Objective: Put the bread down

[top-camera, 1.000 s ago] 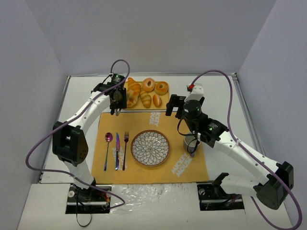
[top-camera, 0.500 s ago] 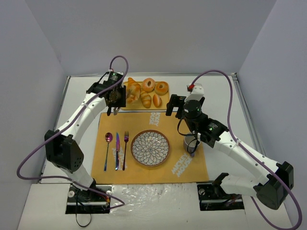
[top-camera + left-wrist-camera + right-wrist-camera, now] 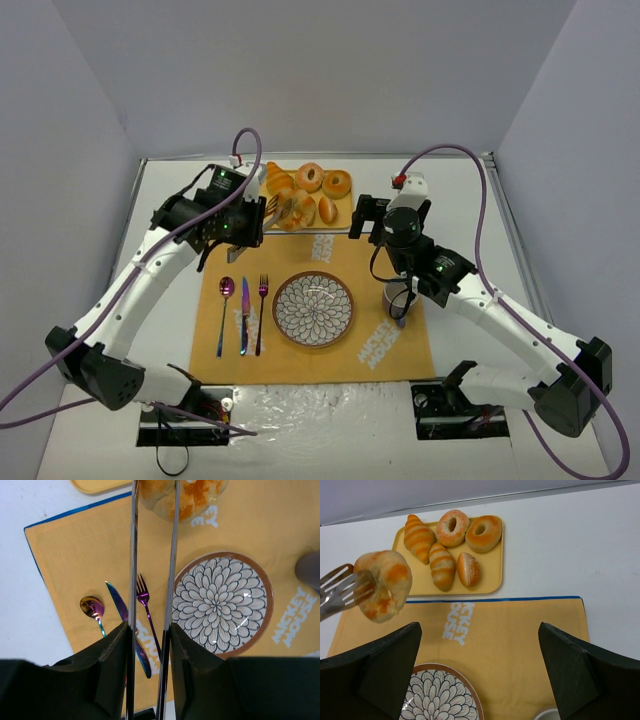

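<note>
Fingers (image 3: 107,662) of your left gripper (image 3: 149,629) clamp the tongs (image 3: 133,555), which pinch the knotted bun (image 3: 382,585) in the air just beyond the plate's (image 3: 220,605) far rim; ease that squeeze early and the glazed bun could slip short of the plate; right gripper (image 3: 479,630) stands wide, empty.

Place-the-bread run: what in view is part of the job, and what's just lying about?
Job: knotted bun; tongs gripping it; left fingers shut on the tongs; patterned plate, the likely target.
Lying about: elongated ridged rolls; ring doughnuts; small oval roll; spoon; knife; fork.
</note>
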`<state>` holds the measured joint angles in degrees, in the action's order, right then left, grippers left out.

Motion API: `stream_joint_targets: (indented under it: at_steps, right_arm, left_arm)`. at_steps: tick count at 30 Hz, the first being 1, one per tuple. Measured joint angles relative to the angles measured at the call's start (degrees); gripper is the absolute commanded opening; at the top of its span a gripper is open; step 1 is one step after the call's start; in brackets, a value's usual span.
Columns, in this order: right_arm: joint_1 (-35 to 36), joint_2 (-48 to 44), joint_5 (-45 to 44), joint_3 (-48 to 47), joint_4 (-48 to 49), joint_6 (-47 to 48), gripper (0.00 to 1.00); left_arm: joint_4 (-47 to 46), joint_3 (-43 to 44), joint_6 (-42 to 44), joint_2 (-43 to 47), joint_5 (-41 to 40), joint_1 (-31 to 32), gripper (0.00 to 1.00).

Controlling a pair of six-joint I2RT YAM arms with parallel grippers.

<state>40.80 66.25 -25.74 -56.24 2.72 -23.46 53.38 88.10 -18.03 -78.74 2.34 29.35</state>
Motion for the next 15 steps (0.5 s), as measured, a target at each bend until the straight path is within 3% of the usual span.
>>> stream_joint_targets:
  at_steps: [9, 15]
  right_arm:
    - [0.00, 0.16, -2.34, -2.98, -0.35, 1.32, 1.00]
    - [0.00, 0.29, -3.03, -3.55, -0.42, 1.70, 1.00]
  left_arm:
    - [4.03, -7.48, 0.91, 5.66, 0.80, 11.33, 0.00]
    - [4.70, -11.26, 0.82, 8.87, 1.83, 15.68, 0.00]
